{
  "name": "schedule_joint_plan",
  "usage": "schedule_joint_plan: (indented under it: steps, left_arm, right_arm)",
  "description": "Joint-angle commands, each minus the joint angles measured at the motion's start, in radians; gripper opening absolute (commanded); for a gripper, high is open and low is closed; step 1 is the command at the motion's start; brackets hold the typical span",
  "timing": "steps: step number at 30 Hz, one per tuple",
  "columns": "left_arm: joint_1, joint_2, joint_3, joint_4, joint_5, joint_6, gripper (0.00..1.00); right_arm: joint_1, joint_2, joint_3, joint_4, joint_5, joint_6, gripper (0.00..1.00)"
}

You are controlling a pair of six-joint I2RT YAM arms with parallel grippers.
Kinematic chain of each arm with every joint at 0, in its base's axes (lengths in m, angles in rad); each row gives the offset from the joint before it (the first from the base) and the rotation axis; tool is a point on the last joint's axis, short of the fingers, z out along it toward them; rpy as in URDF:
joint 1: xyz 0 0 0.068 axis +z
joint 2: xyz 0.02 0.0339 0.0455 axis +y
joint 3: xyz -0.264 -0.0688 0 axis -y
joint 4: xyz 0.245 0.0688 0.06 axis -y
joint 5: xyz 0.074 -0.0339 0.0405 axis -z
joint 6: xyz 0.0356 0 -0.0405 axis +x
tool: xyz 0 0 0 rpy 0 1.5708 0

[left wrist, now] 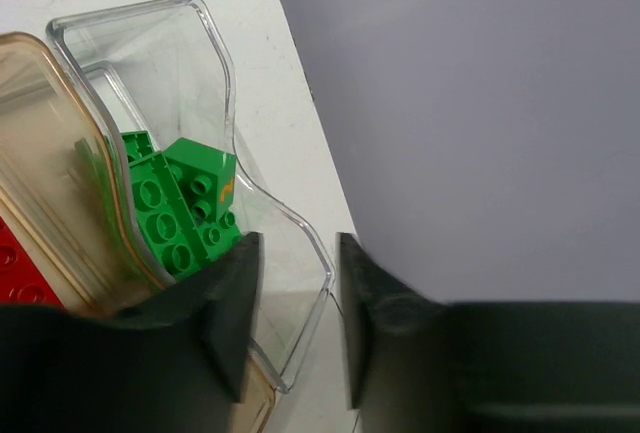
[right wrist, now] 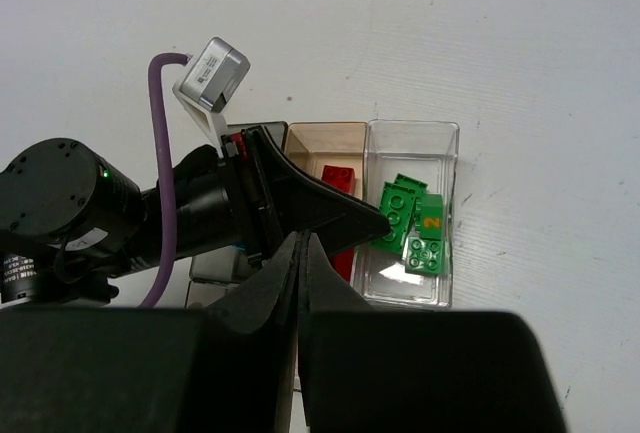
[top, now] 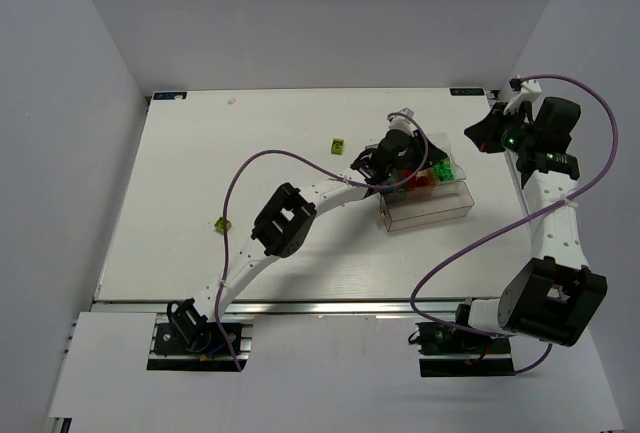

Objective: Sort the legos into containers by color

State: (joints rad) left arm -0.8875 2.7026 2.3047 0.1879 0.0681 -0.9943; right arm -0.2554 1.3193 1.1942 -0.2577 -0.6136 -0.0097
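Note:
The container (top: 430,211) stands right of centre on the table. Its clear end compartment (right wrist: 412,128) holds several green legos (right wrist: 415,223). The tan section (right wrist: 325,133) beside it holds a red brick (right wrist: 338,178). My left gripper (top: 400,158) hovers over the box. In the left wrist view it (left wrist: 298,253) is open, with the clear wall's curved rim (left wrist: 215,63) running between its fingers and the green legos (left wrist: 180,208) just to the left. My right gripper (right wrist: 301,243) is shut and empty, and stands at the back right (top: 475,136).
Two yellow-green bricks lie loose on the white table, one (top: 339,145) left of the box and one (top: 221,224) near the left arm's elbow. Grey walls enclose the table on three sides. The left arm's purple cable (top: 280,156) arcs above the table.

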Motion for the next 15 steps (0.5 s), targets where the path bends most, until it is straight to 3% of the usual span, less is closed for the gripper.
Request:
schedule_joint_plan:
  steps: [1, 5, 7, 9, 11, 12, 14, 15]
  left_arm:
    - [-0.005, -0.038, 0.038, 0.031, 0.004, 0.013, 0.42]
    - [0.005, -0.095, 0.036, 0.048, -0.005, 0.045, 0.16]
    - [0.018, -0.159, 0.006, 0.047, 0.009, 0.057, 0.06]
    - [0.044, -0.219, -0.075, 0.074, 0.042, 0.068, 0.03]
    - [0.077, -0.338, -0.155, 0.074, 0.050, 0.092, 0.02]
    - [0.090, -0.387, -0.253, 0.070, 0.052, 0.117, 0.02]
    - [0.134, -0.548, -0.373, 0.071, 0.049, 0.149, 0.02]
    - [0.151, -0.608, -0.507, 0.070, 0.045, 0.178, 0.02]
  right_arm:
    - [-0.005, -0.031, 0.001, 0.034, -0.047, -0.006, 0.00]
    - [-0.007, -0.020, 0.007, 0.017, -0.262, -0.099, 0.01]
    - [-0.004, 0.000, 0.022, -0.043, -0.492, -0.220, 0.19]
    - [0.004, 0.024, 0.048, -0.143, -0.675, -0.329, 0.37]
    - [0.015, 0.040, 0.067, -0.207, -0.742, -0.470, 0.42]
    - [0.030, 0.055, 0.086, -0.265, -0.747, -0.533, 0.44]
    - [0.067, 0.081, 0.168, -0.505, -0.706, -0.815, 0.45]
    - [0.094, 0.107, 0.194, -0.581, -0.665, -0.899, 0.48]
